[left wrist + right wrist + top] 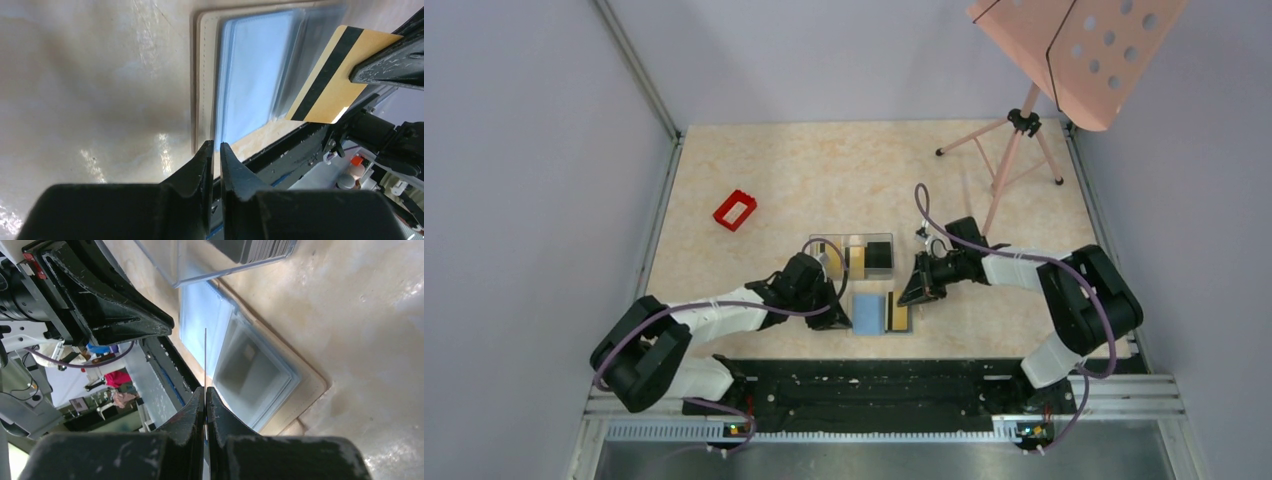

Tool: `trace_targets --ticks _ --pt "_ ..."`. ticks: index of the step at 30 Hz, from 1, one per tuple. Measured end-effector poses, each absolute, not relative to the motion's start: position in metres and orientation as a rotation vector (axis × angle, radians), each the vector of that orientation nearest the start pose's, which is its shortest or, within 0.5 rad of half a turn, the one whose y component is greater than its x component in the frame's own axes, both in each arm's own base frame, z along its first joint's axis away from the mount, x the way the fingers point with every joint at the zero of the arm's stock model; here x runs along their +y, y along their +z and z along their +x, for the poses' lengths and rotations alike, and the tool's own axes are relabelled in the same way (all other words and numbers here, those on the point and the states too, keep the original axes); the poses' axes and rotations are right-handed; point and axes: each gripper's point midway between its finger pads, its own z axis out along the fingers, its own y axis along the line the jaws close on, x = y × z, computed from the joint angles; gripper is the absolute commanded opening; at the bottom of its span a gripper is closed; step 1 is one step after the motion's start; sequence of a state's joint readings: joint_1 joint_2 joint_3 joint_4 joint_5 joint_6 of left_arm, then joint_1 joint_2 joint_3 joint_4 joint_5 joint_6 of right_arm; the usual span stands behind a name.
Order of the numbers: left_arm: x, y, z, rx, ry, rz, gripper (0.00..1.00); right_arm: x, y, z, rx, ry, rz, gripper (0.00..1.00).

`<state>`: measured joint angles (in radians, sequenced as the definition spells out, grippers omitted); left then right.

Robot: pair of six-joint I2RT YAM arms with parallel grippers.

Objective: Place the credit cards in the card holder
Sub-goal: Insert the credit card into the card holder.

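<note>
The card holder [869, 313] lies open on the table with its light blue lining up, and it also shows in the left wrist view [250, 75] and the right wrist view [260, 370]. My right gripper [912, 298] [205, 389] is shut on a yellow-gold credit card with a black stripe [899, 312] [332, 80]. It holds the card at a slant over the holder's right half. My left gripper [839, 320] [215, 144] is shut, with its tips at the holder's left edge. More black and yellow cards [869, 258] lie in the clear box.
The clear plastic box [886, 240] [200, 265] stands just behind the card holder. A small red frame [735, 209] lies at the back left. A pink music stand on a tripod [1022, 125] stands at the back right. A black rail [864, 385] runs along the table's near edge.
</note>
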<state>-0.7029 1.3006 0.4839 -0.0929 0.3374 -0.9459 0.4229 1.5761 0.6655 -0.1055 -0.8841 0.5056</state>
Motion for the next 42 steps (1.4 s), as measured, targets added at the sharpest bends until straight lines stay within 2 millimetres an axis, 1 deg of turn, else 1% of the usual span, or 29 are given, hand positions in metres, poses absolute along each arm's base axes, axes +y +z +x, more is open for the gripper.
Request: trace_targets --ticks 7,11,15,30,38,42 --pt "-0.255 0.022 0.164 2.756 -0.983 -0.194 0.11 0.251 0.042 0.194 2.706 1.472 -0.221 0.00" --pt "-0.260 0.022 0.167 2.754 -0.993 -0.184 0.10 0.252 0.035 0.195 2.712 1.474 -0.218 0.00" --pt "-0.261 0.022 0.167 2.754 -0.993 -0.180 0.09 0.253 0.029 0.194 2.724 1.482 -0.214 0.00" --pt "-0.263 0.022 0.167 2.760 -0.987 -0.159 0.06 0.264 0.026 0.192 2.714 1.562 -0.222 0.00" --pt "-0.264 0.021 0.168 2.772 -0.984 -0.155 0.04 0.268 0.026 0.193 2.707 1.555 -0.227 0.00" --pt "-0.264 0.022 0.168 2.773 -0.983 -0.153 0.03 0.267 0.026 0.195 2.713 1.526 -0.258 0.00"
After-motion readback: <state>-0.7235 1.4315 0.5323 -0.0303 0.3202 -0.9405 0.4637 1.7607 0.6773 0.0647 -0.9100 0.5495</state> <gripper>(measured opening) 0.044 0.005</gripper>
